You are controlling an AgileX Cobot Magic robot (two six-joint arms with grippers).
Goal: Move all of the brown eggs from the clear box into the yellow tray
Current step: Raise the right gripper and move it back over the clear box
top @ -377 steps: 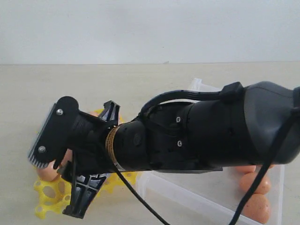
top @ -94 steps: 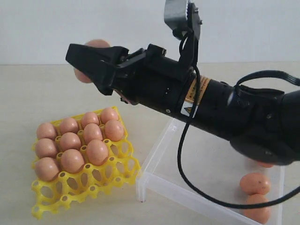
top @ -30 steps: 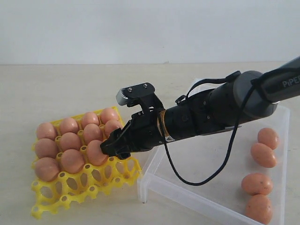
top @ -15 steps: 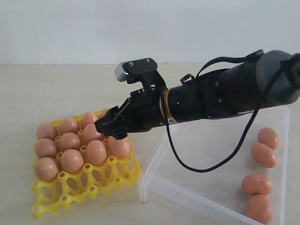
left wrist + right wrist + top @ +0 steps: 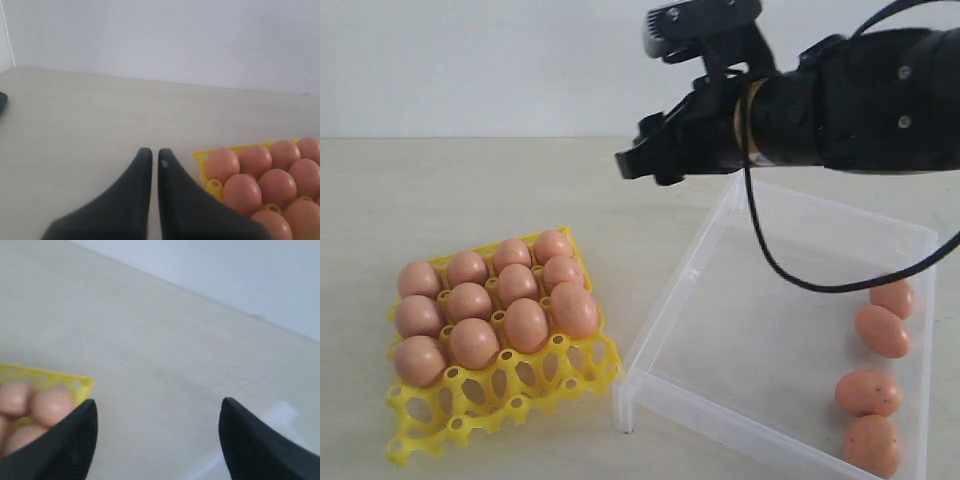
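Since a second ago we have lifted the right pincer off the tray and drawn it back. Its fingers stand wide apart with nothing between them and touch nothing. It hangs above the far left corner of the box.

Twelve eggs fill the tray's three back rows, well apart from that pincer, below it and to its left. Four more eggs lie along the box's right wall, also well apart from it. We see our left pincer only in its wrist view. It is closed to a thin slit, holds nothing, and sits well above the worktop just beside a tray corner.

We have open cups along the tray's front edge. The box floor is bare from its left wall to the four eggs. Open worktop lies between tray and box.
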